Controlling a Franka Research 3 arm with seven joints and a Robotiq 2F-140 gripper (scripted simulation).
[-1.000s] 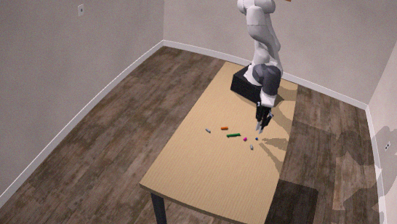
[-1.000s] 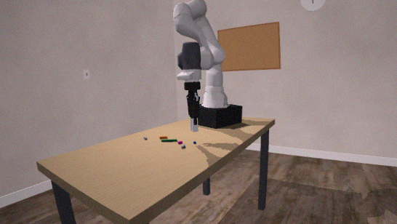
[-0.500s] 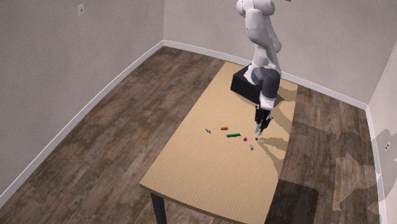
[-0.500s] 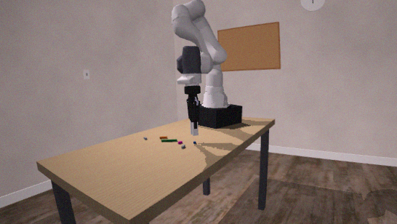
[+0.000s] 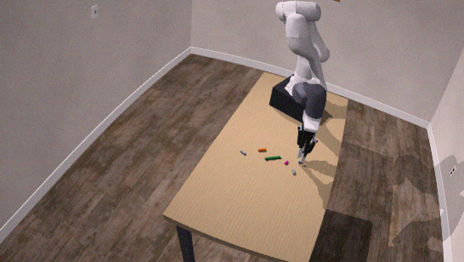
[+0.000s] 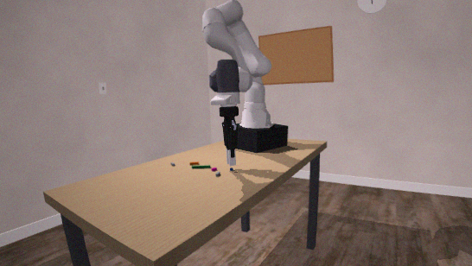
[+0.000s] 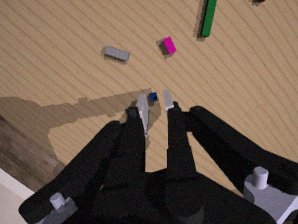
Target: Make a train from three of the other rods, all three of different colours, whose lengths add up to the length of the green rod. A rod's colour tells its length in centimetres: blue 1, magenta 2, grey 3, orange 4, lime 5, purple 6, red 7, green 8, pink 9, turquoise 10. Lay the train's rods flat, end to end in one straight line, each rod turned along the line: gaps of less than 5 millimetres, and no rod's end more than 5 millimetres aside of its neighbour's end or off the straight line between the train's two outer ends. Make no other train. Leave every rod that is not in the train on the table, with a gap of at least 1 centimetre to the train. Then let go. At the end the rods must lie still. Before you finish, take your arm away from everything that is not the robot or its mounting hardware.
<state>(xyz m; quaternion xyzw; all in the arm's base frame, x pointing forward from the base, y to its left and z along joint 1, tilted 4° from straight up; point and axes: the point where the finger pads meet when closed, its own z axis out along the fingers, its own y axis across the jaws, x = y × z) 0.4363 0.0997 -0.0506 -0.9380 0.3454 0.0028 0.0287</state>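
Worktop (image 5: pixel 238 191) (image 6: pixel 143 190), narrowly parted jaws, small blue rod (image 5: pixel 301 162) (image 6: pixel 232 169) (image 7: pixel 153 96) at their tips.
The jaws point down, pinching nothing; the green rod (image 5: pixel 273 158) (image 6: pixel 200 167) (image 7: pixel 208 19) lies well apart, the magenta rod (image 5: pixel 286 162) (image 6: pixel 213 169) (image 7: pixel 170 45) nearer; the blue rod lies on the worktop, in line with the gap, contact unclear.
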